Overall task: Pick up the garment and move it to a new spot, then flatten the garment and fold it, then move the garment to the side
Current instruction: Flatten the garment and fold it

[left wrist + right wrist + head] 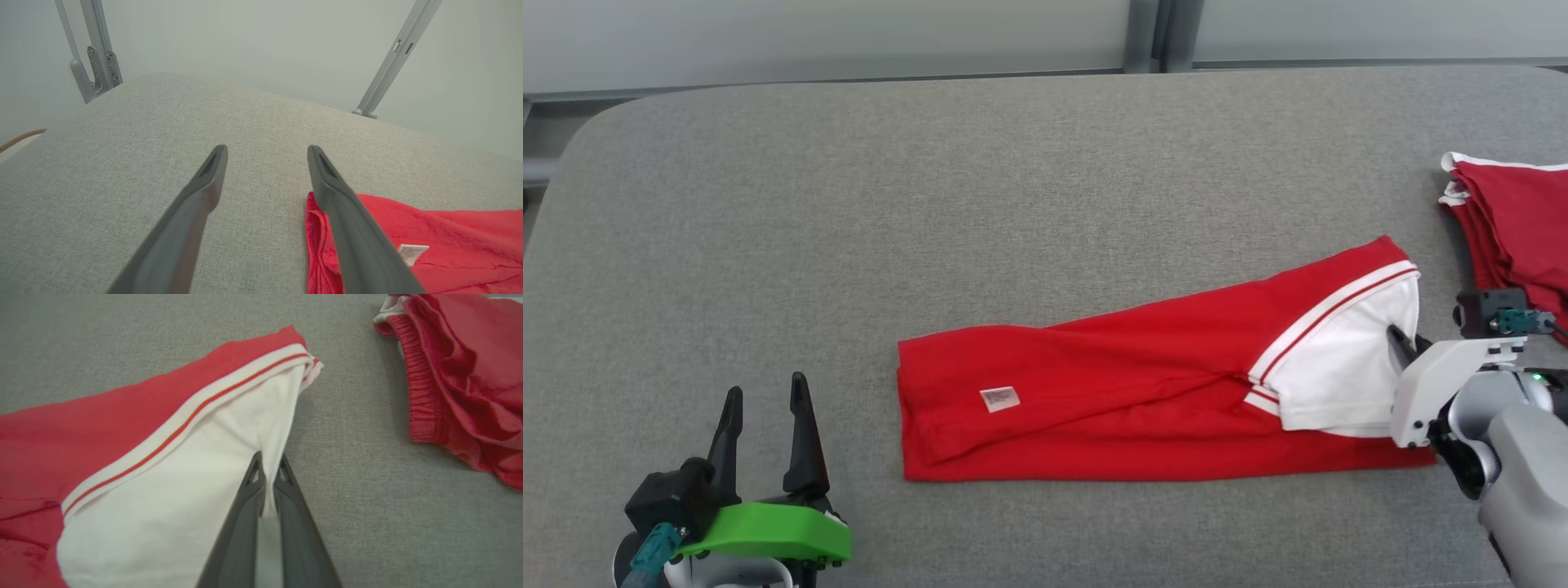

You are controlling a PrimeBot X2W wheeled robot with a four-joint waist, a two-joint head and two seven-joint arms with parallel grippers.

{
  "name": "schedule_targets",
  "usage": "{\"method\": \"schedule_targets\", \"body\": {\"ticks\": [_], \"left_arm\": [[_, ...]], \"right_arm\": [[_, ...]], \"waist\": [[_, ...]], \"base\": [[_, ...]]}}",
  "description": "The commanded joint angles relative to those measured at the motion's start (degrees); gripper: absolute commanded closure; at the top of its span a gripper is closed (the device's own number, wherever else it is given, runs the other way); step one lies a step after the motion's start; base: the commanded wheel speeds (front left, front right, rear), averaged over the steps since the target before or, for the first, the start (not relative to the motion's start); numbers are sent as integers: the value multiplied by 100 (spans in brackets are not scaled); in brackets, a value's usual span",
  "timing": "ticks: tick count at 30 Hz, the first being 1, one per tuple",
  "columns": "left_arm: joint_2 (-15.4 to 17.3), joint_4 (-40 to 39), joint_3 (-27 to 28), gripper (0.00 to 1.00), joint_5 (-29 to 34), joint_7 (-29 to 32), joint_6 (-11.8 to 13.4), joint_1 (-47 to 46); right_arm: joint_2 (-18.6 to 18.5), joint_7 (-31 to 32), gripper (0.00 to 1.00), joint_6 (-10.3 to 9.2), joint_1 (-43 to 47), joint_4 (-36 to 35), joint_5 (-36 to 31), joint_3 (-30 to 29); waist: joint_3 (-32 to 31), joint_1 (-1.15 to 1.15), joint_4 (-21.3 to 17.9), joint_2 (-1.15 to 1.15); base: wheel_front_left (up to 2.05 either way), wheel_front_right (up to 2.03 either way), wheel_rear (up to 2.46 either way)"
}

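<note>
I am looking down on a grey padded counter [849,245] through the head camera. The garment [1143,392], red with a white section [1339,367] edged by a red-and-white stripe, lies flat just right of the middle. It forms a long, narrow band running left to right, with a small label [1000,398] showing near its left end. It looks smoothed out and folded lengthwise at least once, so I judge the pick-up, the move to a new spot and the flattening to be done, and the folding to be well along or finished. My right claw [1401,347] comes in low from the right. In its wrist view the two dark fingers are pinched together on the right edge of the white section, with a thin fold of cloth caught between them. The rest of the garment rests on the counter, none of it lifted. My left claw [766,385] sits at the lower left, well apart from the garment, with its fingers spread wide and nothing between them. Its wrist view shows the garment's left end just beside its right finger. At the far right edge lies a pile [1515,229] of similar red clothes, apart from the garment. What is left, as I read it, is perhaps one more fold across the length and then carrying the garment to the side, likely toward that pile.
</note>
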Motion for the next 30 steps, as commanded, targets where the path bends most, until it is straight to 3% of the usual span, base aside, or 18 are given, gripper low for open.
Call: {"method": "schedule_targets", "body": {"ticks": [1,9,18,30], "left_arm": [[9,1,3,0,32,-14,-10,94],[38,-18,-26,0,46,3,20,160],[47,0,-108,0,39,29,25,184],[50,19,-191,0,-24,60,11,264]], "right_arm": [[-114,9,100,-14,-45,-60,46,-39],[-590,270,100,-13,197,-678,145,-319],[-368,653,100,-13,576,-1730,450,-251],[-161,1304,100,-11,1120,-3295,519,88]], "waist": [[-77,0,-176,0],[-163,0,-583,0],[-271,0,-757,0],[-480,0,-646,0]], "base": [[0,0,0],[0,0,0],[0,0,0],[0,0,0]]}}
